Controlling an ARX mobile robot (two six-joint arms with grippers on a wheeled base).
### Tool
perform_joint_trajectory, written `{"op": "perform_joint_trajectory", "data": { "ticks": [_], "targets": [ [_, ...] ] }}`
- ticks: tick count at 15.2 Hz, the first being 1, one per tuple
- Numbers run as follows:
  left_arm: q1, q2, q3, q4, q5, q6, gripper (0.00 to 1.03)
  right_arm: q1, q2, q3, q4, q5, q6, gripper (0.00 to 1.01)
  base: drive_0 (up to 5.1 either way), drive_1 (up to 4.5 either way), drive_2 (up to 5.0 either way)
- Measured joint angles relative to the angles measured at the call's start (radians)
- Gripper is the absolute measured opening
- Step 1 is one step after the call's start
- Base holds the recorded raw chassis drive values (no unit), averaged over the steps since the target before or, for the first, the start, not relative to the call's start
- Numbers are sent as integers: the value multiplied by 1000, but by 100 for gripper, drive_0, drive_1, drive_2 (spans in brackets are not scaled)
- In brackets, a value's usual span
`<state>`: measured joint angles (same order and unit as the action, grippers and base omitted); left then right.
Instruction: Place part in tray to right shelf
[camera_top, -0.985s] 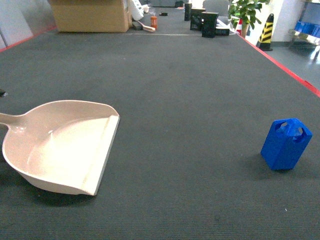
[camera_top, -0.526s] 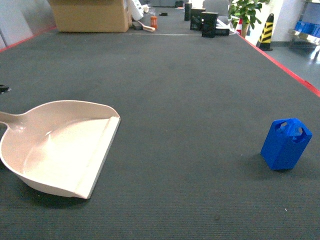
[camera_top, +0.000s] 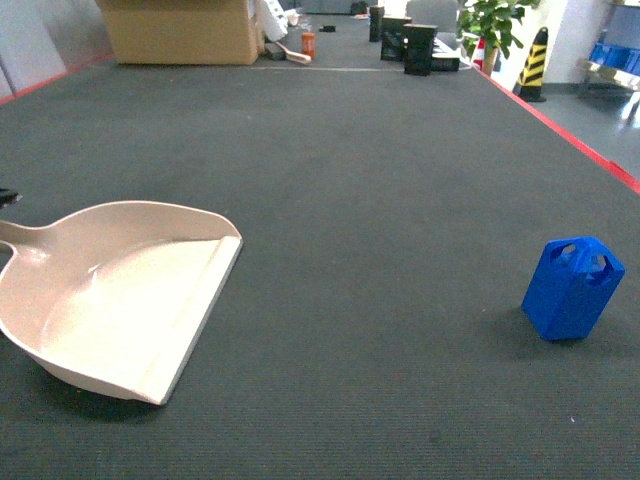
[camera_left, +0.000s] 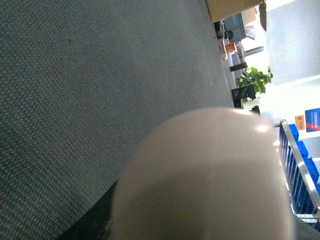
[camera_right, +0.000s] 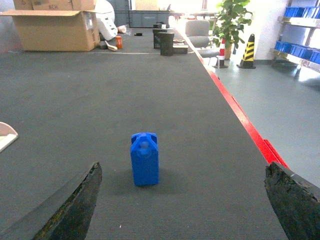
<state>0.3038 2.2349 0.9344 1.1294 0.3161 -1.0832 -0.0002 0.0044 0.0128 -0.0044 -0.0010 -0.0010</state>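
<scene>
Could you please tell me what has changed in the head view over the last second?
The wide beige plastic dustpan-shaped tray has slid and swung slightly: its body shifted left toward the frame edge and its front lip's near corner moved left and lower. Only a small dark tip of the left gripper shows in the head view. The small bright-blue plastic part stayed upright on the dark mat, in the same spot.

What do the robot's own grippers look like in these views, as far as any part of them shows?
Little shows. In the right wrist view, the right gripper has two dark, nearly black fingers at the bottom corners, wedge-shaped with rough, worn, speckled edges. No cables or markings are visible. The left wrist view is partly blocked by the beige tray; the head view shows only a small dark tip at the left edge.
</scene>
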Motion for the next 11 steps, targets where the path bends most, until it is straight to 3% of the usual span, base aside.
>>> {"op": "perform_joint_trajectory", "data": {
  "ticks": [2,3,4,5,9,11],
  "targets": [
    [2,5,1,5,7,3,41,0,0,0,0,0,0,98,0,0,0],
    [3,6,2,11,11,8,30,0,0,0,0,0,0,98,0,0,0],
    [3,6,2,29,26,-14,19,0,0,0,0,0,0,98,0,0,0],
    [2,5,3,43,24,-48,16,0,0,0,0,0,0,98,0,0,0],
    [1,-45,-64,96,32,-84,15,0,0,0,0,0,0,98,0,0,0],
    [-10,-146,-147,149,63,-98,15,0,0,0,0,0,0,98,0,0,0]
  ]
}}
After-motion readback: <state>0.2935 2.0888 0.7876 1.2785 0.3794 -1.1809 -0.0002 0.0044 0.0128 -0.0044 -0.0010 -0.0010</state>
